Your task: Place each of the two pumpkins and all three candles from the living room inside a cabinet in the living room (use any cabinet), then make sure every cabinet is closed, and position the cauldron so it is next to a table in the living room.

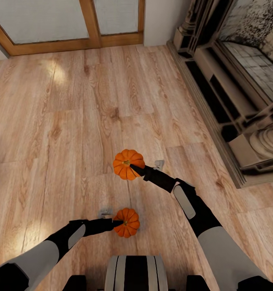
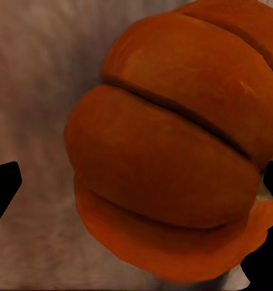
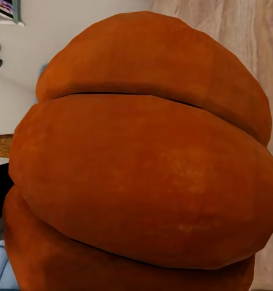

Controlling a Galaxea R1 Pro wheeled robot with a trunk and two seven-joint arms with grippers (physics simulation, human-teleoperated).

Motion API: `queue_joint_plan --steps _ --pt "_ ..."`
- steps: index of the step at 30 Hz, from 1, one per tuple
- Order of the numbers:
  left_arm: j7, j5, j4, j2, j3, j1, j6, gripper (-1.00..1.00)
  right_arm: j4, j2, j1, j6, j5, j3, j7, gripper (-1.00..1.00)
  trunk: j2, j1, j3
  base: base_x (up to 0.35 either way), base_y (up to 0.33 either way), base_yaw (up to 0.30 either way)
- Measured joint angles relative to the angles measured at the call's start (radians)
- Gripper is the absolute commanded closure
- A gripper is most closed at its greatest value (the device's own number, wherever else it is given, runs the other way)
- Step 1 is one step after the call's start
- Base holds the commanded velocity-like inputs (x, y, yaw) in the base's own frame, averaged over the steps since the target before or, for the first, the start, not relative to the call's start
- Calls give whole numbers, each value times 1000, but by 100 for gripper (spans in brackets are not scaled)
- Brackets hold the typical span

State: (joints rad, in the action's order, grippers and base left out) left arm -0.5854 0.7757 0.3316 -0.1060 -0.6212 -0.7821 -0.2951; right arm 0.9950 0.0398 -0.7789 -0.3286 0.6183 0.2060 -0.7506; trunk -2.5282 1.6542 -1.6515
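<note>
Left gripper (image 1: pixel 117 222): closed on the nearer pumpkin (image 1: pixel 127 222) — its ribs crowd the left wrist view (image 2: pixel 173 163).
Right gripper (image 1: pixel 137 167): clamped on the farther pumpkin (image 1: pixel 127 163), close up in the right wrist view (image 3: pixel 142 170).
Wood floor (image 1: pixel 63 121): below both pumpkins — contact cannot be told.
Black fireplace (image 1: pixel 233 101): at far right.

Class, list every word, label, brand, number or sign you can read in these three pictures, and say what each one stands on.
None can be read.
The two pumpkins, one at the right hand and one at the left hand, bear no print.
The wood floor and the black fireplace carry no lettering.
A small framed item in the right wrist view is too small and blurred to read.
</note>
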Motion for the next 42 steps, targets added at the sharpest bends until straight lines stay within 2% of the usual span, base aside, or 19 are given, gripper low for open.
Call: queue_joint_plan --steps 6,15,21,22,28,29,39,42 --pt "3 24 -4 0 -3 4 2 -100 1 2 0 0 -3 0 1 100 0 0 5 0 0 -112" --pt "1 -24 -3 0 -2 6 4 -100 1 3 0 0 -3 0 0 100 0 0 16 0 0 -200" --pt "-2 -24 -2 0 -1 5 2 -100 1 3 0 0 -3 0 -1 100 0 0 24 0 0 -205" --pt "-7 -48 0 0 1 5 -3 -100 1 3 0 0 -2 0 -1 100 0 0 25 0 0 -205" --pt "-6 -54 -1 0 1 5 -2 -100 1 3 1 0 -2 0 -1 100 0 0 33 0 0 -205" --pt "-5 -58 -2 0 0 5 0 100 1 3 1 0 -2 0 -1 100 0 0 34 0 0 -206" --pt "-11 -70 9 -6 -2 6 10 100 1 3 1 1 -2 0 -1 100 0 0 39 0 0 -60" --pt "-50 -68 12 -13 1 4 10 100 1 2 1 1 -2 0 -1 100 0 0 39 0 0 0"
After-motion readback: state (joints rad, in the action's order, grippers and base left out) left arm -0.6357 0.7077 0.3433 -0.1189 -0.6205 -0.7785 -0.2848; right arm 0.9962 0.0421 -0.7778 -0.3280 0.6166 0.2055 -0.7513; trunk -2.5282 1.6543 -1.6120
